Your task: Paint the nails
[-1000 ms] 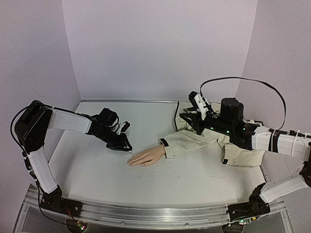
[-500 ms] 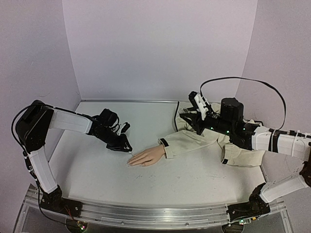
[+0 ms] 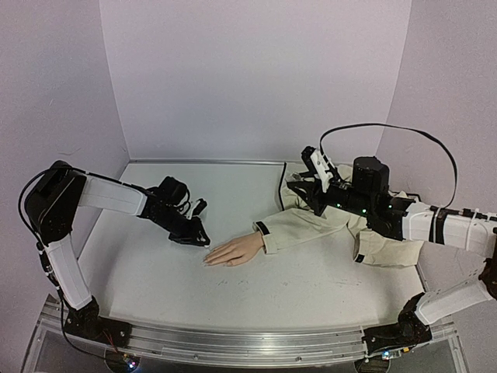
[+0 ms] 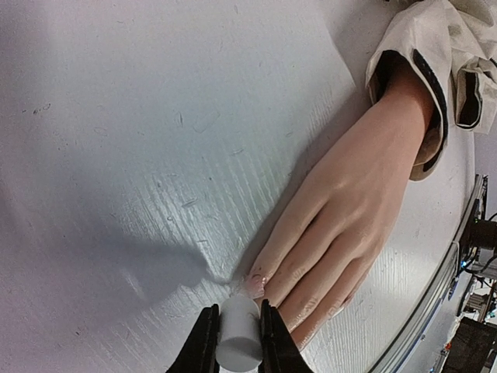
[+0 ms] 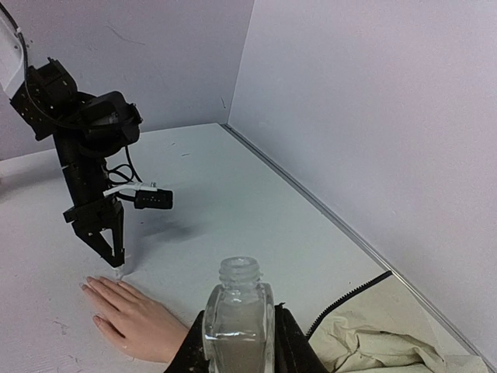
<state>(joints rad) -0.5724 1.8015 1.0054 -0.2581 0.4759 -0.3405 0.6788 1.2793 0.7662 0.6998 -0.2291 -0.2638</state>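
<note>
On the white table (image 3: 147,287), near its middle, a pale mannequin hand (image 3: 234,252) is laid flat, palm down, with the fingers stretched out toward the left arm's side. Its wrist is covered by a beige sleeve (image 3: 307,224), which is spread away to the right in loose folds. The nails (image 4: 258,278) are found at the fingertips, at the left end of the hand in the top view. In the left wrist view they are seen as small, faintly pinkish patches.

The left gripper (image 3: 199,238) is held low just beside those fingertips and is pointed down at the table. Its jaws are clamped on a small white cylindrical cap (image 4: 238,346). The far end of the cap is set right at the tip of the finger on the edge of the hand. Whether bristles are touching that nail cannot be told.

The right gripper (image 5: 238,353) is held over the sleeve, well apart from the mannequin hand. Its jaws are closed around a small clear bottle (image 5: 238,315), which is held upright with its threaded neck uncapped. From the top view the bottle cannot be made out clearly.
</note>
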